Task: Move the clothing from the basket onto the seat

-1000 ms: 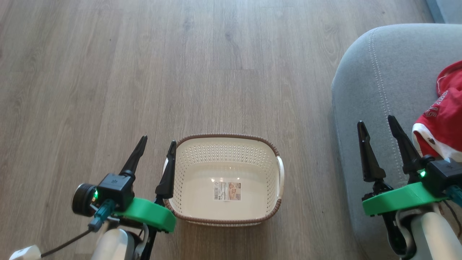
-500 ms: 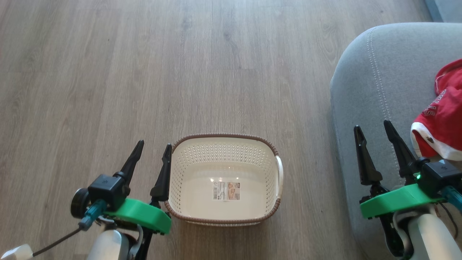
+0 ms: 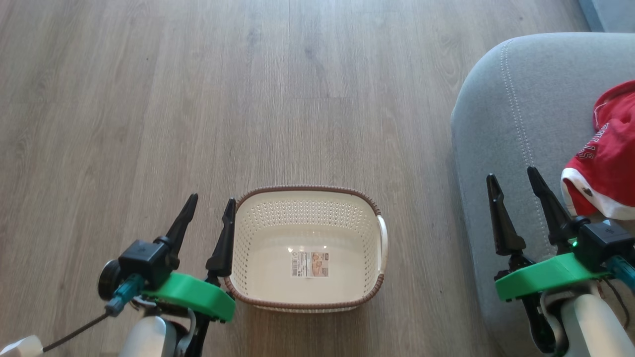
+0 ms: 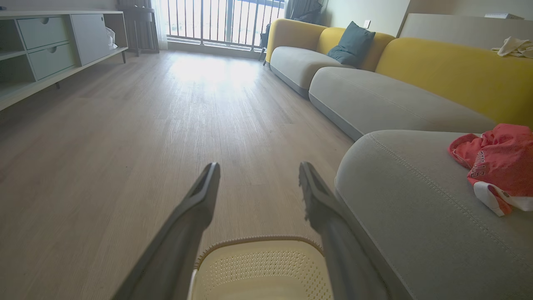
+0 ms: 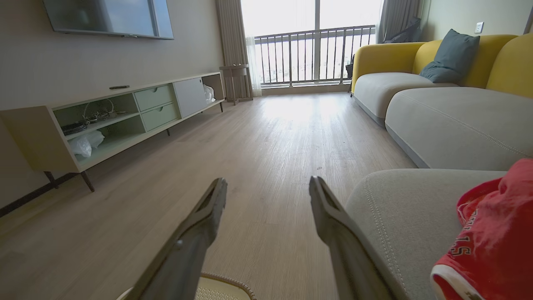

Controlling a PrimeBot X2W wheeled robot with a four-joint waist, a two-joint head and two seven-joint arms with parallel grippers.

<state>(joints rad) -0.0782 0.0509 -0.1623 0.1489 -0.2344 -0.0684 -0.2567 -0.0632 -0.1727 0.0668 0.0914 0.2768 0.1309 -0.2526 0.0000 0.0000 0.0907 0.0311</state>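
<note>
The clothing (image 3: 609, 148) is seen as a crumpled red heap with white trim and lettering. It lies on the seat (image 3: 501, 124), well in from the seat's rounded corner and its stitched edge. Whether 2 garments are in the heap cannot be told. On the floor of the basket (image 3: 307, 189), which stands on the wooden floor (image 3: 198, 99) beside the seat's edge, nothing but a label sticker (image 3: 310, 264) is seen, so the task is judged not yet done.

The jaws of the left gripper (image 3: 212, 198), just beside the basket's left rim, are spread wide and nothing is held. The jaws of the right gripper (image 3: 511, 173), over the seat near the clothing, are likewise spread wide and bare.

The fabric is judged light, soft and limp. It would be expected to drape and stretch when lifted, and nothing fragile is involved. If it must be shifted, a raised fold or the thicker white hem (image 3: 595, 204) would best be pinched, since 1 thin layer might slip between narrow fingers.
</note>
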